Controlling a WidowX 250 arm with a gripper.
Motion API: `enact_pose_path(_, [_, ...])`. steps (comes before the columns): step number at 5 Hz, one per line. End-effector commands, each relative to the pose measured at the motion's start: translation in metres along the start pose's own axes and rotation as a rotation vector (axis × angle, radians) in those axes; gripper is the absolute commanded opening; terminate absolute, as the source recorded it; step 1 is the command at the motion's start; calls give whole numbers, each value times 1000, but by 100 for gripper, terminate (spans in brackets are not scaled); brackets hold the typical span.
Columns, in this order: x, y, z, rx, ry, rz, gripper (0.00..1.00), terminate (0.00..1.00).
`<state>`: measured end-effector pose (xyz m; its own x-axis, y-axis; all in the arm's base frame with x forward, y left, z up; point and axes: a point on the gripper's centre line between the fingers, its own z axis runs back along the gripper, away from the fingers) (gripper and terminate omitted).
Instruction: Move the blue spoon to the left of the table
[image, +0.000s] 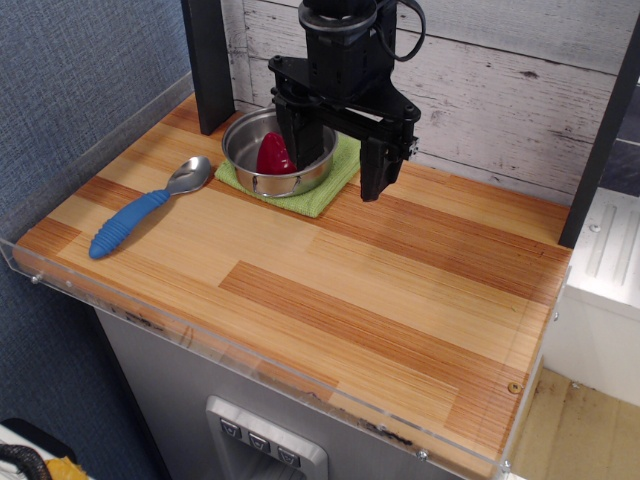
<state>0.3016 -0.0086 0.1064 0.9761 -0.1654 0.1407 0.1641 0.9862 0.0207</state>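
The blue spoon (148, 208) lies flat on the left part of the wooden table (380, 300), silver bowl toward the back, ribbed blue handle toward the front left corner. My black gripper (333, 168) hangs at the back of the table, over the right side of the pot, well to the right of the spoon. Its two fingers (374, 168) stand wide apart and hold nothing.
A steel pot (277, 153) with a red object (274, 155) inside sits on a green cloth (322, 184) at the back. A black post (208, 62) stands at the back left. A clear acrylic rim (250, 360) edges the table. A white plank wall is behind.
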Motion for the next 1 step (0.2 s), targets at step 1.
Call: enact_pose_path(1, [-6,-9,13,6,-34,-9,100,100])
